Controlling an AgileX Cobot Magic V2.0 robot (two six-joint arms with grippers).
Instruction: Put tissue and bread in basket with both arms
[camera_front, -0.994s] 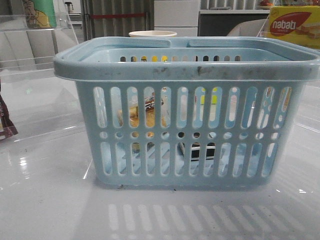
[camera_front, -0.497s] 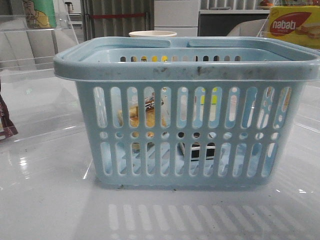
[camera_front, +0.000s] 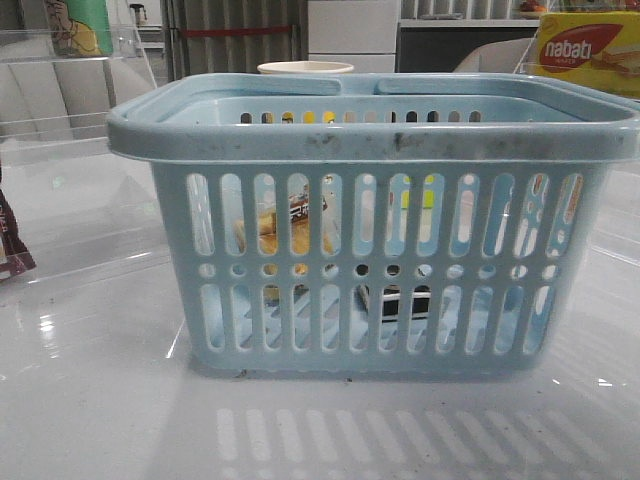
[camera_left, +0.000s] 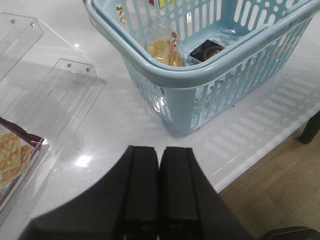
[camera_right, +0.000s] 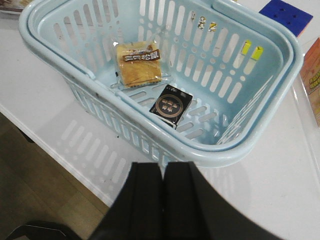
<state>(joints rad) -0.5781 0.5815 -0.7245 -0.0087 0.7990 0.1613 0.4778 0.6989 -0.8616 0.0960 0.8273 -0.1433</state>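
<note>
The light-blue basket (camera_front: 375, 135) stands mid-table and fills the front view. It also shows in the left wrist view (camera_left: 200, 80) and the right wrist view (camera_right: 250, 145). The bread (camera_right: 138, 66) lies on the basket floor in its clear wrapper; it also shows through the slots (camera_front: 300, 225) and in the left wrist view (camera_left: 162, 50). The tissue (camera_right: 171, 105), a small black pack, lies beside it inside the basket, seen too in the front view (camera_front: 400, 302) and the left wrist view (camera_left: 206, 50). My left gripper (camera_left: 159, 155) is shut and empty, back from the basket. My right gripper (camera_right: 163, 171) is shut and empty, outside the rim.
A yellow-and-red nabati box (camera_front: 585, 50) stands at the back right. Clear acrylic racks (camera_left: 55, 95) lie left of the basket, with a maroon packet (camera_left: 15, 160) beside them. A blue block (camera_right: 286, 15) lies beyond the basket. The table edge (camera_right: 60, 160) runs near both grippers.
</note>
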